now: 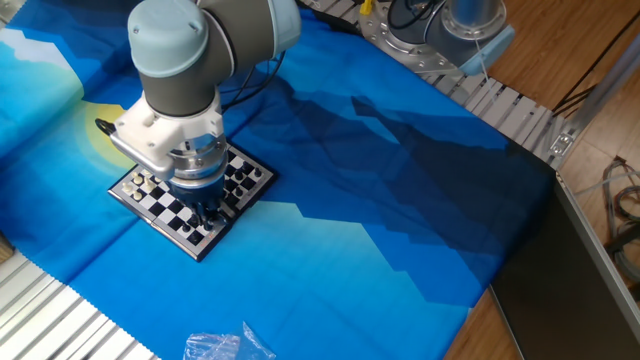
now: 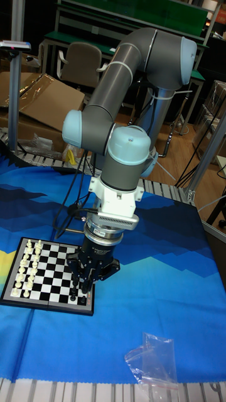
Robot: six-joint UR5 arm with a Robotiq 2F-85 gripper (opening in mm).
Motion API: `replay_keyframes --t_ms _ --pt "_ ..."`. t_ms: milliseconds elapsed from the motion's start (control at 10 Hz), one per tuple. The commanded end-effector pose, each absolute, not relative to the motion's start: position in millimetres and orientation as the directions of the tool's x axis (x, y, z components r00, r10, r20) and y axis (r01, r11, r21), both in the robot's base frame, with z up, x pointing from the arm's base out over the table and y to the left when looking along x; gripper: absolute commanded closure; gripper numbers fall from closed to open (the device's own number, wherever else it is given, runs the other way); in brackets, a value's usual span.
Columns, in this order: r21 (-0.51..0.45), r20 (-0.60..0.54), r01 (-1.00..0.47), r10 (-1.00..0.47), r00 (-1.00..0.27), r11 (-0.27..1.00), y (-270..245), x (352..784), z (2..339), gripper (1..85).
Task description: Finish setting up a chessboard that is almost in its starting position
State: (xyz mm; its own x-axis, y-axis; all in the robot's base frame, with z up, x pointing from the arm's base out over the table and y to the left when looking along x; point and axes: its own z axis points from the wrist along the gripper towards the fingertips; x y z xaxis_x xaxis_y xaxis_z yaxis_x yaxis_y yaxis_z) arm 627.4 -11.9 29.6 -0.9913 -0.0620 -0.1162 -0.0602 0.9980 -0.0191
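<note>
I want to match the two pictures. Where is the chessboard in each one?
Fixed view: chessboard at lower left, partly under the arm.
Tall fixed view: chessboard at left middle, white pieces on its left side.
Shared landmark: the hand is low over the board's edge in both.

Both views are evenly and brightly lit from overhead, with no hard glare. In the fixed view the blue cloth (image 1: 350, 200) on the bench shows strong, saturated colour; the arm (image 1: 190, 60) casts only a soft, faint shadow across the chessboard (image 1: 190, 195) beneath it. Its pale grey joint caps carry mild highlights. The picture is slightly soft, so the tiny pieces read as blobs. The tall fixed view is dimmer in the background, where shelves and a chair (image 2: 78, 63) sit in murky light, while the foreground is bright. A clear plastic bag (image 2: 154, 361) catches small glints. The dark tool (image 2: 88, 286) loses detail against the board's black squares.
</note>
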Motion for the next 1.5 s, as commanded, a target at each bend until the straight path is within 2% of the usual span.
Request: replay_keyframes --t_ms 0,800,1400 --pt "-0.011 -0.115 -0.060 -0.060 -0.992 0.998 -11.8 627.4 29.8 84.7" --pt "-0.001 -0.117 -0.070 -0.070 -0.991 0.998 -12.0 628.6 27.9 84.7" --pt "0.013 -0.103 -0.096 -0.094 -0.990 0.995 -12.8 625.1 27.4 79.0"
